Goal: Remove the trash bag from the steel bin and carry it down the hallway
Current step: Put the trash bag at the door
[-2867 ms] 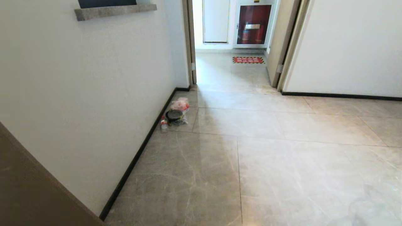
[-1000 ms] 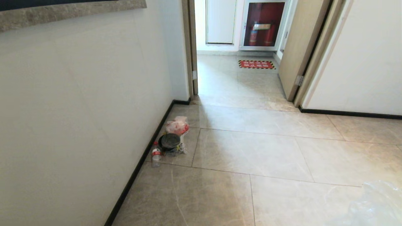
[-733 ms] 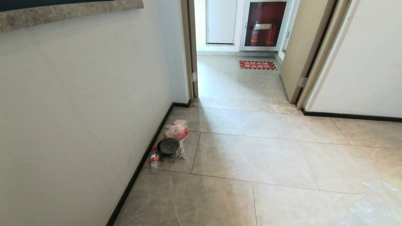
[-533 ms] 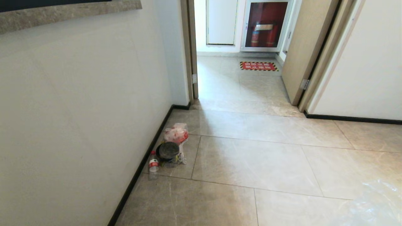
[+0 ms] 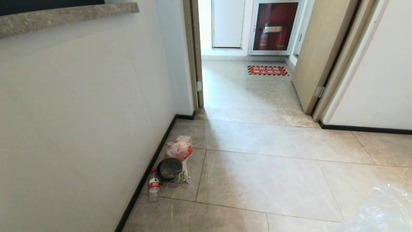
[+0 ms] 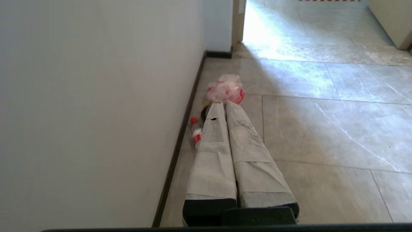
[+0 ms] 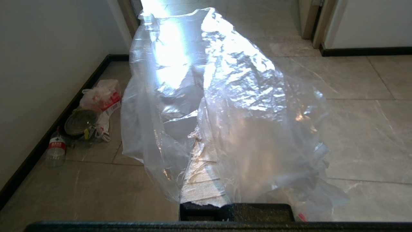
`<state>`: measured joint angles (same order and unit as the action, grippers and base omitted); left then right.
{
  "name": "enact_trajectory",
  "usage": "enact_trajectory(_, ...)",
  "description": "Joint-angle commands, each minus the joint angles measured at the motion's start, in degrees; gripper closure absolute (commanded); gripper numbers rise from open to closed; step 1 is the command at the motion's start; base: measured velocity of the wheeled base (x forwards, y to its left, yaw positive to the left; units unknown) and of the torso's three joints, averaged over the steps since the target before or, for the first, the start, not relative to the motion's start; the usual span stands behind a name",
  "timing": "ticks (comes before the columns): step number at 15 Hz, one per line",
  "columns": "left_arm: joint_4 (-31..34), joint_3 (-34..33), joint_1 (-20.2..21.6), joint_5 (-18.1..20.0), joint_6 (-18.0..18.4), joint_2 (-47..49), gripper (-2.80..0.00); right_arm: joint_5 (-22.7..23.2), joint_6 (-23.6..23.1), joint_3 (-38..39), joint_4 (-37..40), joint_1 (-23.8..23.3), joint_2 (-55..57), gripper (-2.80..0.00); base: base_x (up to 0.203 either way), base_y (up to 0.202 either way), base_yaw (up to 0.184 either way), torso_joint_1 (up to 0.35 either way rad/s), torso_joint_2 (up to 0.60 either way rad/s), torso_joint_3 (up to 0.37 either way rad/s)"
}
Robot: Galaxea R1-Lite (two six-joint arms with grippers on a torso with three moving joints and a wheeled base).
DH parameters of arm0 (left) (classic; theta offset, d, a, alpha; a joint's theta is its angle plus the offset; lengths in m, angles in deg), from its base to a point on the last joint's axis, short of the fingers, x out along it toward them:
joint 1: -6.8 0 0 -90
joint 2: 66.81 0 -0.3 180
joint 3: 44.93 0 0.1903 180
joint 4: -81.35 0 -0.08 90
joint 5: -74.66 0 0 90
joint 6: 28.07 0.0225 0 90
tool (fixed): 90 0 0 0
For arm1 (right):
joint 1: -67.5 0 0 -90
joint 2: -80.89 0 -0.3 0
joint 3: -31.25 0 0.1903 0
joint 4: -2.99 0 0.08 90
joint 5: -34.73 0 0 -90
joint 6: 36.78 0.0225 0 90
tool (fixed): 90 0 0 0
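The trash bag [image 7: 244, 83], thin crinkly clear plastic, hangs from my right gripper [image 7: 202, 135], which is shut on it; the film drapes over the taped fingers and hides one of them. A corner of the trash bag [image 5: 383, 209] shows at the lower right of the head view. My left gripper [image 6: 223, 103] is shut with nothing in it, its paper-wrapped fingers pressed together and pointing along the left wall. The hallway floor [image 5: 264, 180] of grey marbled tiles stretches ahead. The steel bin is out of view.
Against the left wall's dark skirting lie a pinkish-red knotted bag [image 5: 179, 149], a dark round bowl in clear wrap [image 5: 170, 168] and a water bottle [image 5: 153, 186]. Ahead is a doorway [image 5: 244, 90] with an open wooden door [image 5: 318, 54], a red floor sign [image 5: 267, 70] and an extinguisher cabinet [image 5: 275, 27].
The whole head view has shifted: the camera has come forward toward the doorway, so the rubbish by the wall sits lower and nearer. The bag stays in the right gripper.
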<state>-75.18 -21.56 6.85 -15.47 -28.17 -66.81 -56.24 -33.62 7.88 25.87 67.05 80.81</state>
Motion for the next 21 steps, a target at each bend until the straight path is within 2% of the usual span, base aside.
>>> enact_trajectory(1, 0.07, 0.00, -0.06, 0.04, 0.01, 0.00, 0.00, 0.01, 0.01, 0.09, -0.04, 0.09, -0.01, 0.00, 0.194, 0.000, 0.001, 0.002, -0.01, 0.004)
enact_trajectory(10, 0.07, 0.00, -0.06, 0.05, 0.10, 0.00, 0.00, 0.01, 0.01, 0.09, -0.04, 0.01, -0.01, 0.00, 0.188, 0.000, 0.001, 0.005, 0.00, 0.004)
enact_trajectory(21, 0.07, 0.00, -0.06, 0.01, 0.01, 0.00, 0.00, 0.01, 0.01, 0.09, -0.04, 0.01, 0.07, 0.00, 0.006, -0.007, 0.001, 0.000, 0.00, 0.000)
